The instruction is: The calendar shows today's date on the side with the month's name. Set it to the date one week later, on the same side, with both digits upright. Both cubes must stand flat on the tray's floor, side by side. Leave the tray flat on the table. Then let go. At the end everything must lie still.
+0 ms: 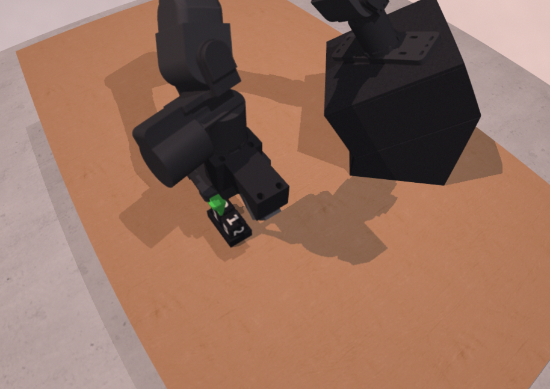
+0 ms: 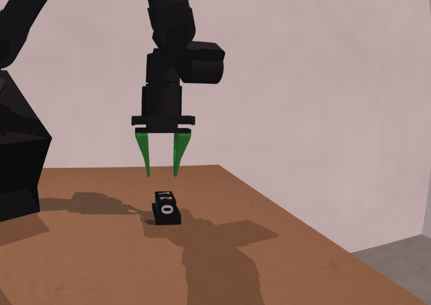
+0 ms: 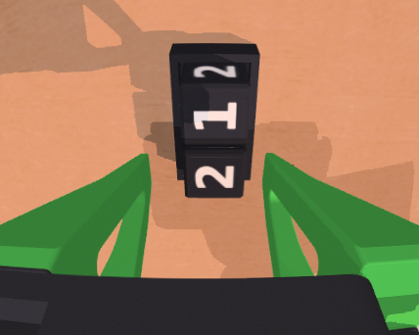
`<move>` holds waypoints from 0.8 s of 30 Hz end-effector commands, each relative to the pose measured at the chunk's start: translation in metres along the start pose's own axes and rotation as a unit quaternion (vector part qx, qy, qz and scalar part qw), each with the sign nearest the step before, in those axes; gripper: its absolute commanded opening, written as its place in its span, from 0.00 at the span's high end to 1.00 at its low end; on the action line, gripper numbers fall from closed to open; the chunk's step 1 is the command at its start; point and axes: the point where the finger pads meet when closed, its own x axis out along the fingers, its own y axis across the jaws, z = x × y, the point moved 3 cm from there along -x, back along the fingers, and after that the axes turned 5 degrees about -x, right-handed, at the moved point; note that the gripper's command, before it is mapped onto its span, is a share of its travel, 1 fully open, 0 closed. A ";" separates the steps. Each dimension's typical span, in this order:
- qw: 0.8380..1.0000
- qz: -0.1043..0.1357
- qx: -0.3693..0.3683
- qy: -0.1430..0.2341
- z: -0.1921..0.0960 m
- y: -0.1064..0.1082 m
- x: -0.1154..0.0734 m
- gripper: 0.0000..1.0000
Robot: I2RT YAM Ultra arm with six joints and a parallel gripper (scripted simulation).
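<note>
The calendar (image 1: 228, 227) is a small black tray holding two black cubes side by side, flat on the wooden table. In the wrist view (image 3: 215, 120) the near cube's top shows a 2 (image 3: 215, 177) and the far cube's top shows a 1 (image 3: 215, 117), with another 2 on the face beyond. In the exterior view the calendar (image 2: 166, 207) shows a 0 on its end face. I cannot see the month's name. My gripper (image 2: 161, 174) hangs right above the calendar, apart from it, its green fingers open and empty. It also shows in the top view (image 1: 224, 206) and the wrist view (image 3: 206, 160).
The arm's large black base block (image 1: 399, 109) stands on the table behind and to one side of the calendar, and also shows in the exterior view (image 2: 17, 148). The table's edge (image 2: 313, 232) runs some way beyond the calendar.
</note>
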 end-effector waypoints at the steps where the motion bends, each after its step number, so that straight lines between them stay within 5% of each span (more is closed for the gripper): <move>1: 1.000 0.001 -0.011 -0.010 0.007 0.005 0.008 0.55; 24: 1.000 -0.014 -0.006 -0.012 0.006 -0.004 0.020 0.55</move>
